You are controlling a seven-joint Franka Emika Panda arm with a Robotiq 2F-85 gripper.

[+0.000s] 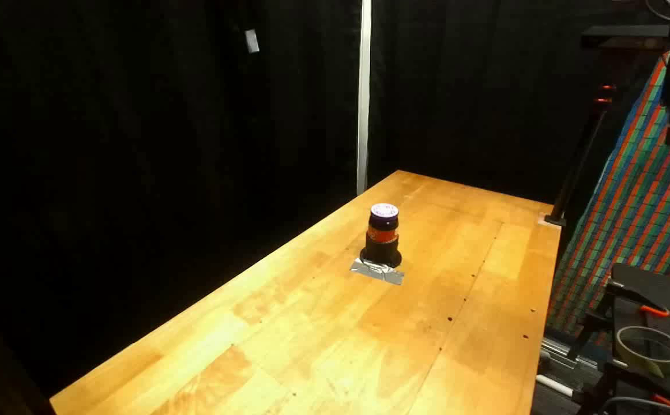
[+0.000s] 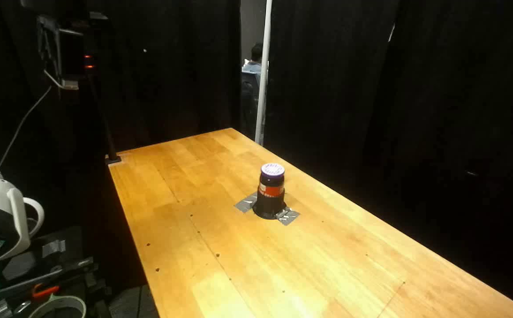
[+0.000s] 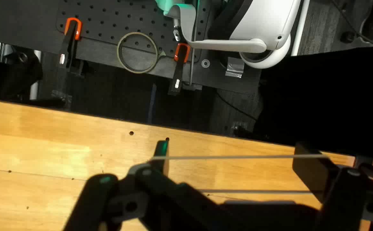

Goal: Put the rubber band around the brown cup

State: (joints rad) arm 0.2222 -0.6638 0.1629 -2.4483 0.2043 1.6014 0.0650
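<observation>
Gripper [image 3: 236,160]: spread, pale thin rubber band [image 3: 231,157] stretched across.
Brown orange-striped cylindrical cup [image 2: 272,191]: well apart from gripper.
Carry-over: current step, we judge; next, centre above, lower.

Bright glare on table [image 1: 335,323], gloom beyond

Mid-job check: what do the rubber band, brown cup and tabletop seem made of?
Rubber band: probably matte rubber; thin, pale strands stretched straight across the open gripper.
Brown cup: perhaps glass or hard plastic; its dark upper part looks shiny, which settles neither.
Tabletop: varnished-looking wood, with visible grain and bright glare.
</observation>
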